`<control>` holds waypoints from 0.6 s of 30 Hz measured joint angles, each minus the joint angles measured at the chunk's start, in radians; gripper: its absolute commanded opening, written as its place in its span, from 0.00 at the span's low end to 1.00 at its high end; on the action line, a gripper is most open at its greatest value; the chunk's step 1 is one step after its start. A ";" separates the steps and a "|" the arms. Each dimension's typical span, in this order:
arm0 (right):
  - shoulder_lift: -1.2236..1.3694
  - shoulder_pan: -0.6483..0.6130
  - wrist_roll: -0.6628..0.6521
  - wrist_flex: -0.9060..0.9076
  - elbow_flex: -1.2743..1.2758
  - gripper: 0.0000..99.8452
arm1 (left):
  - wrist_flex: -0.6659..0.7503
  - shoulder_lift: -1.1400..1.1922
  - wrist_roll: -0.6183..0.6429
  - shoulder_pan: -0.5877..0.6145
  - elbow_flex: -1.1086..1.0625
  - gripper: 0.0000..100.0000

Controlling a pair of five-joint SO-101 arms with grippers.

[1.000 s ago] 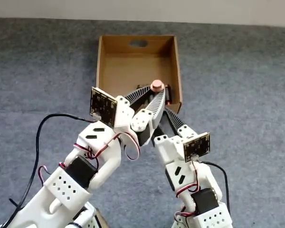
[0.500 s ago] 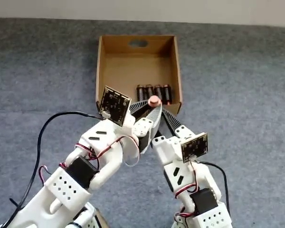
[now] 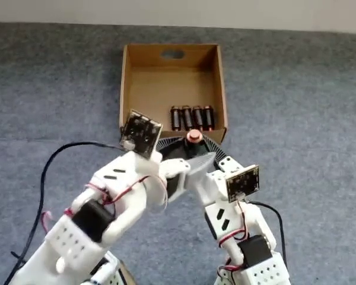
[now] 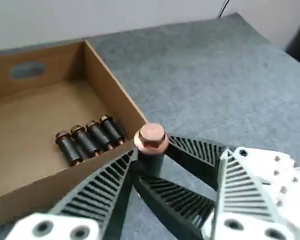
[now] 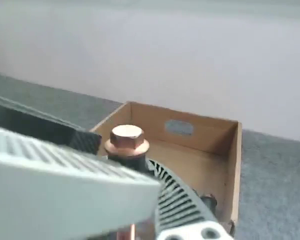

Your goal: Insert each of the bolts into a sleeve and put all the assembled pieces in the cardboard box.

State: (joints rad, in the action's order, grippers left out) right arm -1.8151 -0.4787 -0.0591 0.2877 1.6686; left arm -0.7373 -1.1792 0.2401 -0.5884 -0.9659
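A copper-headed bolt (image 3: 194, 136) stands upright in a black sleeve (image 4: 151, 161), just in front of the near wall of the cardboard box (image 3: 123, 89). My left gripper (image 4: 137, 169) and my right gripper (image 5: 135, 167) meet there from either side, but only the right one looks shut on this bolt-and-sleeve piece (image 5: 126, 145). In the high view the left gripper (image 3: 187, 155) and right gripper (image 3: 204, 151) form a dark fan under the bolt head. Several assembled pieces (image 3: 191, 117) lie in a row inside the box by its near wall (image 4: 115, 97).
Grey carpet (image 3: 296, 101) covers the table all around. The far half of the box floor (image 3: 166, 83) is bare cardboard. A black cable (image 3: 53, 160) loops beside the left arm. A pale wall (image 5: 190, 60) rises behind the box.
The bolt came back and down into the held sleeve just outside the near wall, uncovering the row of pieces inside. The left wrist turned and drew back.
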 measured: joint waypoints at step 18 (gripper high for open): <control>0.000 0.000 0.000 0.127 -0.017 0.01 | -0.089 -0.548 0.002 0.715 -0.430 0.01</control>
State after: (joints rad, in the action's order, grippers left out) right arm -1.8151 -0.4787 -0.0591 0.4150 1.6517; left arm -0.8263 -1.7269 0.2417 0.1266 -1.3955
